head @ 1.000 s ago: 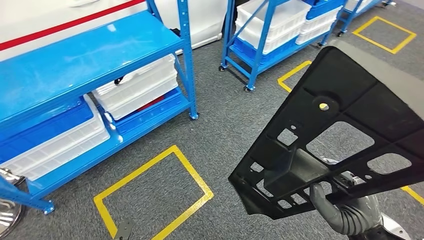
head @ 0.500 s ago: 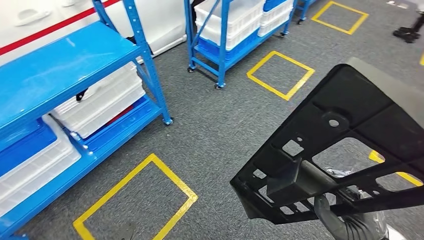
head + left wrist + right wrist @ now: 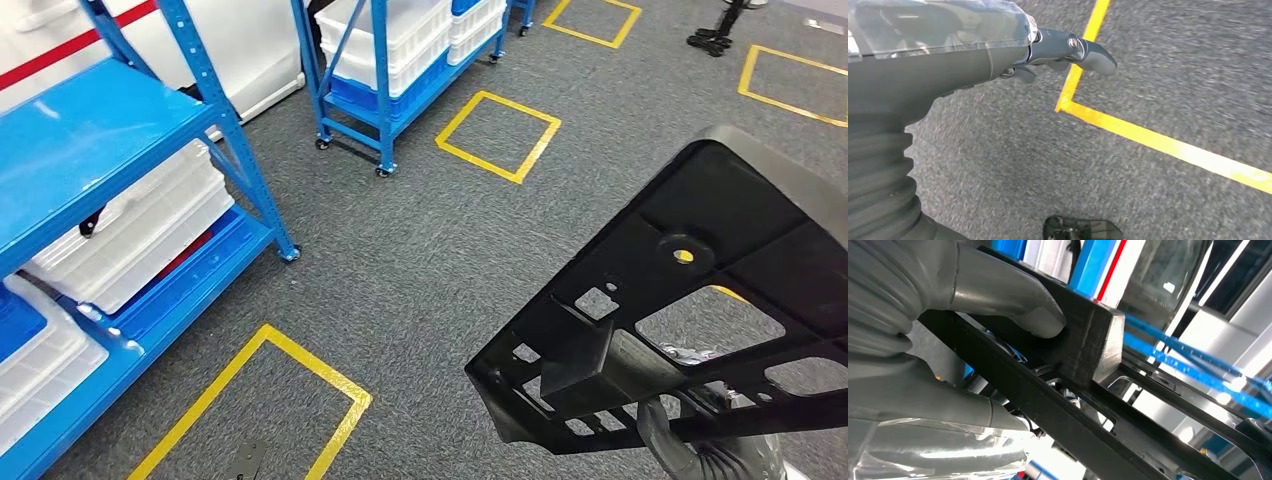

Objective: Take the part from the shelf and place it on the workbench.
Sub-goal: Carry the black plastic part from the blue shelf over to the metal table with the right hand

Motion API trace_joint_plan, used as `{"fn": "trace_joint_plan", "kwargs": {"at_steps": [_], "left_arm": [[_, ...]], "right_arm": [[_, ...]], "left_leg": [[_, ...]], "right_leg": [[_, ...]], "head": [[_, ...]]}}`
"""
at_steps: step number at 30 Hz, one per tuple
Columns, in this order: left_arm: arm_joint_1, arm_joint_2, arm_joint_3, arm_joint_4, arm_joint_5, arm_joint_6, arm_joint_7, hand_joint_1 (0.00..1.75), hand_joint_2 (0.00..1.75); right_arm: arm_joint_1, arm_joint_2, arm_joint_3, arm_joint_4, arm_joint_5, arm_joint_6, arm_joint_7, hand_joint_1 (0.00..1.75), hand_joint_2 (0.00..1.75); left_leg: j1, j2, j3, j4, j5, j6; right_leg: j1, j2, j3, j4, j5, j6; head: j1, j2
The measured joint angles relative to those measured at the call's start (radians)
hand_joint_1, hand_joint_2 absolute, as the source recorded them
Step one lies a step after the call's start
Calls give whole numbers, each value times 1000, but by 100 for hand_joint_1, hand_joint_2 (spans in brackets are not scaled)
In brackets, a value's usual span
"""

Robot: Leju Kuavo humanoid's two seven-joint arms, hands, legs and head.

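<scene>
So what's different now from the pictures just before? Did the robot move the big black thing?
The camera turned, not the things: the blue shelves and the yellow floor squares slid left across the head view as the robot swung away from the shelf. The black part kept its place in the view, still gripped from below by the right hand. The left hand holds nothing, above the carpet.

The part [image 3: 690, 310] is matt black, gripped by the grey right hand [image 3: 690, 450]. The shelves [image 3: 110, 150] are bright blue with white bins [image 3: 140, 235]. Yellow tape squares [image 3: 497, 135] mark the speckled grey carpet [image 3: 420, 260].
</scene>
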Motion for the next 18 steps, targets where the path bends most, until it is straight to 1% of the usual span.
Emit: {"fn": "trace_joint_plan", "kwargs": {"at_steps": [1, 2, 3, 4, 5, 6, 7, 8, 9, 10, 11, 12, 13, 14, 15, 16, 17, 18], "left_arm": [[-1, 0, 0, 0, 0, 0, -1, 0, 175], [-1, 0, 0, 0, 0, 0, -1, 0, 175], [-2, 0, 0, 0, 1, 0, -2, 0, 175], [-2, 0, 0, 0, 1, 0, -2, 0, 175], [-3, 0, 0, 0, 1, -1, -3, 0, 175], [-4, 0, 0, 0, 1, -1, -3, 0, 175], [-4, -1, 0, 0, 1, -1, -3, 0, 175], [-4, -1, 0, 0, 1, -1, -3, 0, 175], [-3, -1, 0, 0, 1, -2, -3, 0, 175], [-1, -1, 0, 0, 1, -2, -2, 0, 175], [1, -1, 0, 0, 1, -3, -2, 0, 175], [2, -1, 0, 0, 0, -3, -1, 0, 175], [2, -1, 0, 0, 0, -4, -1, 0, 175], [2, -1, 0, 0, 0, -4, -1, 0, 175], [2, 0, 0, 0, 0, -4, -1, 0, 175], [2, 0, 0, 0, 0, -4, -1, 0, 175], [2, 1, 0, 0, -1, -5, -1, 0, 175], [2, 2, 0, 0, -2, -6, -1, 0, 175]], "right_arm": [[1, 0, -2, 0, 0, 1, -1, 175, 175], [1, 0, -4, 0, 0, 1, -2, 175, 175], [2, 0, -6, -1, 0, 1, -2, 175, 175], [3, 0, -9, -1, 0, 1, -3, 175, 175], [5, 0, -11, -1, 1, 1, -3, 175, 175], [6, 0, -13, -2, 1, 1, -3, 175, 175], [6, 0, -14, -3, 1, 1, -4, 175, 175], [5, 0, -15, -4, 1, 2, -4, 175, 175], [3, 0, -15, -3, 1, 3, -4, 175, 175], [1, 0, -15, -2, 1, 4, -3, 175, 175], [0, 0, -15, 0, 1, 5, -1, 175, 175], [-2, 0, -15, 3, 1, 7, 0, 175, 175], [-4, 0, -15, 6, 1, 8, 2, 175, 175], [-7, 0, -16, 8, 0, 9, 4, 175, 175], [-10, 0, -17, 10, -1, 10, 5, 175, 175], [-13, 0, -18, 12, -2, 10, 7, 175, 175], [-15, 0, -20, 14, -4, 10, 9, 175, 175], [-17, 0, -22, 16, -7, 10, 11, 175, 175]], "left_leg": [[-2, 9, 4, 1, -4, -5], [-4, 17, 7, 1, -7, -10], [-6, 26, 10, 0, -9, -15], [-6, 34, 12, -1, -11, -20], [-4, 36, 14, -2, -14, -26], [-2, 26, 14, 4, -22, -31], [-1, 6, 6, 26, -39, -35], [1, -21, -12, 70, -66, -37], [1, -45, -41, 132, -97, -37], [1, -59, -76, 204, -128, -37], [0, -64, -107, 263, -146, -37], [0, -66, -125, 292, -144, -36], [0, -69, -126, 281, -122, -34], [0, -76, -109, 232, -83, -32], [0, -95, -82, 162, -42, -28], [2, -123, -58, 97, -12, -25], [4, -145, -40, 52, 4, -23], [3, -161, -31, 29, 8, -20]], "right_leg": [[4, -17, 32, -59, 19, -5], [9, -28, 51, -96, 26, -10], [14, -32, 56, -109, 24, -16], [17, -20, 53, -110, 25, -22], [15, -9, 54, -112, 27, -28], [13, 1, 55, -116, 29, -35], [11, 11, 56, -121, 31, -42], [9, 21, 58, -125, 33, -49], [10, 31, 58, -125, 34, -53], [12, 42, 58, -125, 34, -56], [13, 55, 58, -124, 34, -58], [14, 69, 59, -123, 34, -58], [15, 84, 59, -122, 33, -58], [15, 99, 60, -119, 32, -57], [14, 112, 60, -116, 31, -55], [15, 125, 57, -111, 29, -52], [13, 137, 53, -107, 29, -48], [11, 149, 47, -105, 30, -41]], "head": [[0, 0], [0, 0], [0, 0], [0, 0], [0, 0], [0, 0], [0, 0], [0, 0], [0, 0], [0, 0], [0, 0], [0, 0], [0, 0], [0, 0], [0, 0], [0, 0], [0, 0], [0, 0]]}}
